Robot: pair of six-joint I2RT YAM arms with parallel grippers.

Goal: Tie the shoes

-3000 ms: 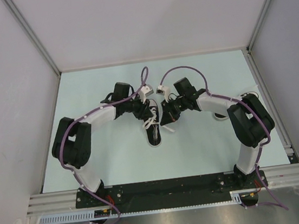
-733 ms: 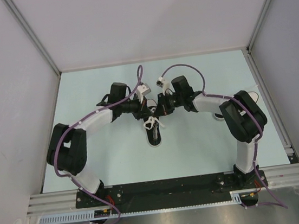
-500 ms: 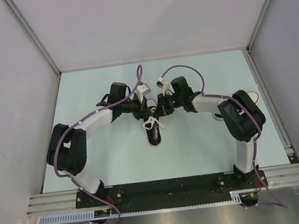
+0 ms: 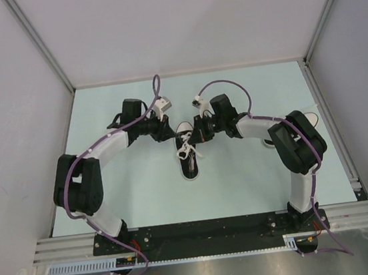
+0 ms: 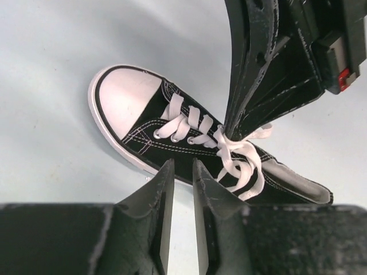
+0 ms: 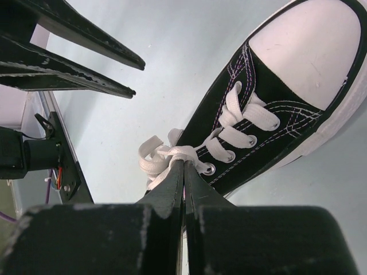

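One black sneaker (image 4: 188,158) with a white toe cap lies in the middle of the table, toe pointing away, white laces (image 4: 185,149) bunched at its throat. My right gripper (image 4: 199,137) is at the shoe's right side; in the right wrist view it (image 6: 184,162) is shut on the white laces (image 6: 163,154) at the knot. My left gripper (image 4: 169,132) is just left of the toe, apart from the shoe. In the left wrist view it (image 5: 182,163) is slightly open and empty, just short of the shoe (image 5: 172,137). The right gripper's fingers (image 5: 252,97) show there above the laces (image 5: 238,157).
The pale table (image 4: 137,190) is enclosed by grey walls and aluminium rails. A white and black thing (image 4: 309,119) is partly hidden behind my right arm's elbow at the right edge. Purple cables loop above both wrists.
My left gripper has drawn back to the left, away from the laces, and now holds nothing. My right gripper stays shut at the knot. The shoe has barely moved.
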